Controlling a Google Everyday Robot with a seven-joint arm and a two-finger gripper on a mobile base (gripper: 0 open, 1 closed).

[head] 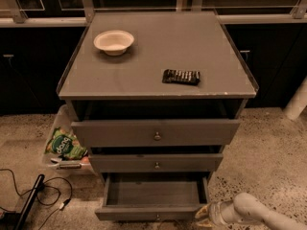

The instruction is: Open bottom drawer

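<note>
In the lower right corner of the frame, the pale arm (263,213) reaches in low over the speckled floor (271,147), tilted steeply downward and pointing left toward the cabinet. At its end the gripper (207,215) sits at the lower right corner of the cabinet, right by the right end of the bottom drawer's front panel. It looks to be touching or just beside that panel, but contact is not certain. The gripper is open, and nothing can be seen in its hold.

The bottom drawer (152,193) is at the bottom centre of the frame and stands open, its shallow grey box bare inside. Above it the middle drawer (156,163) and the top drawer (156,132) are each out only a little, each with a small round knob at centre.

At lower left a dark cable (53,195) lies on the floor, with a green bag (65,145) beside the cabinet's left side.

Farther back, the cabinet top (158,56) carries a dark packet (181,76) to the right of centre and a pale bowl (113,41) toward the upper left, the two well apart.
</note>
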